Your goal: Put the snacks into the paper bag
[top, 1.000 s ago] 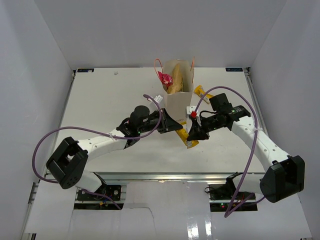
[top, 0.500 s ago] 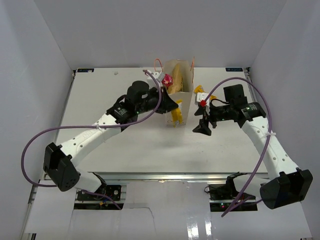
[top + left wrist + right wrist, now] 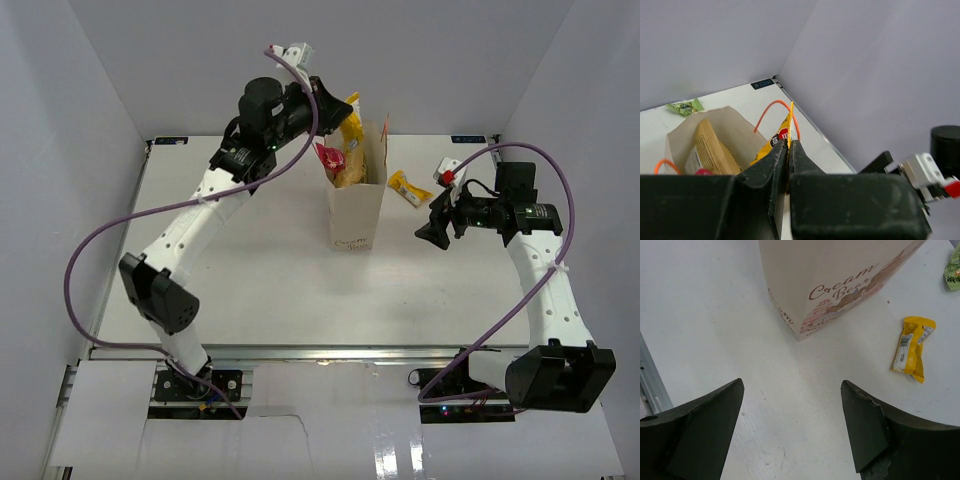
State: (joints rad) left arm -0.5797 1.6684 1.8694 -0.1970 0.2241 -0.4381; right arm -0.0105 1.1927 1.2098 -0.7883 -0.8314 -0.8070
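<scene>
Left claw: narrow, flat black fingers pinched on a yellow packet, raised over the bag's mouth.
Yellow packet: thin glossy film, creased, with a red and brown mark; hanging down at the open top near an orange loop handle. Whether the lower end is below the rim, cannot tell.
Right claw: wide, dark wedge-shaped fingers spread with nothing between, over the table right of the bag.
Paper bag: tall, boxy, matte cream paper, upright, reddish cursive print on the front.
Chip bag: tan-gold, crinkly, standing inside the paper bag.
Red packet: small, shiny, at the bag's mouth beside the chip bag.
Second yellow packet: flat, crimped ends, lying on the table right of the bag, apart from it.
Green packet: small, crumpled, on the table beyond the bag.
</scene>
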